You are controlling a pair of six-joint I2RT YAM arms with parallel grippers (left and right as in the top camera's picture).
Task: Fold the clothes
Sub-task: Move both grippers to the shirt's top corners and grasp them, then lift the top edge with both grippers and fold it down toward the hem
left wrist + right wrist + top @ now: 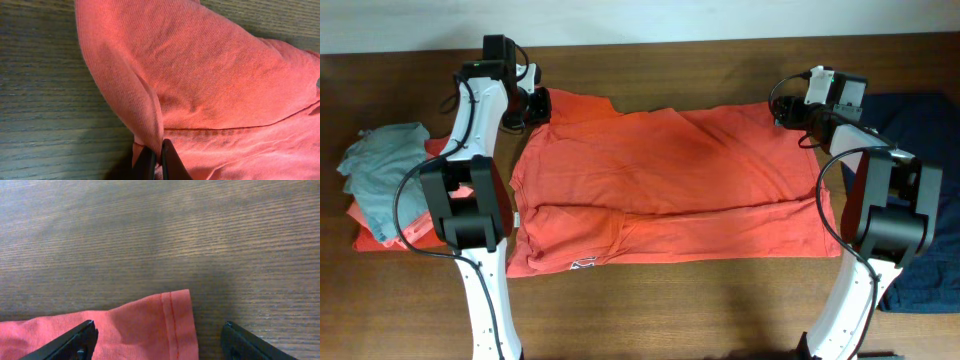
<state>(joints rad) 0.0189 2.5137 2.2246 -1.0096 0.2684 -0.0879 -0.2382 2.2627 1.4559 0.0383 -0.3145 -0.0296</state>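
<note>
nearest, along the front edge of the table (720,300): bare wood grain, plus the bases of the left arm (470,205) and the right arm (890,205).

just beyond, the orange-red t-shirt (670,180), spread flat across the middle of the table, its near part doubled over into a long band. a bit of grey-white logo (582,265) at the near left hem.

toward the left edge, a salmon garment (380,238) lying flat, with a crumpled grey garment (382,160) on top of it, both partly behind the left arm.

toward the right edge, a navy garment (932,270), reaching from the near right corner to the far right, partly covered by the right arm.

farther back, at the shirt's far left corner, the left gripper (533,106), pressed together and pinching a raised fold of the orange-red cloth. in the left wrist view, dark fingers (170,162) tight on that fold, cloth rising out of them above the wood.

at the shirt's far right corner, the right gripper (790,108), spread wide. in the right wrist view, fingertips (75,341) well apart on either side of a stitched shirt edge lying on the table, nothing pinched.

beyond both, a narrow strip of table up to the far edge.
</note>
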